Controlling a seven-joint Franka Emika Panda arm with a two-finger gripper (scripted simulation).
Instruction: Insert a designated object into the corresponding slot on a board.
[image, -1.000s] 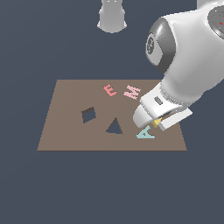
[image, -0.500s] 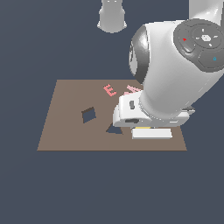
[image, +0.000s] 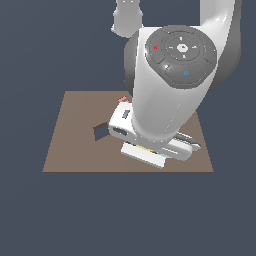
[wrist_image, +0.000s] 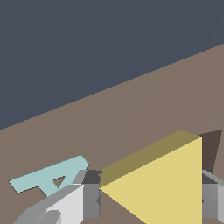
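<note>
Currently the gripper (wrist_image: 148, 197) is clenched on the yellow triangle (wrist_image: 166, 183), 1 finger (wrist_image: 76, 203) on one side of it and the other (wrist_image: 212, 201) on the opposite side. In the wrist view the triangle fills the space between them: broad pale face toward the camera, 1 apex aimed at the first finger, the opposite straight edge next to the other finger. Its long axis runs across the jaw gap, finger to finger. A darker olive side face slopes up from the apex.

The teal letter A (wrist_image: 48, 177) lies flat on the brown board (wrist_image: 144, 105), just beside the first finger, apart from the triangle. A dark patch (wrist_image: 212, 146) shows on the board past the triangle's far corner; cannot tell if it is slot or shadow.

In the exterior view the arm (image: 170, 85) covers most of the board (image: 70, 145). Only 1 dark hole (image: 101, 132) is partly visible at the arm's edge, on the exterior view's left of the hand; its shape is cut off. A bit of pink letter (image: 122, 99) peeks out behind the arm. Only a thin yellow sliver of the triangle shows in this view.
</note>
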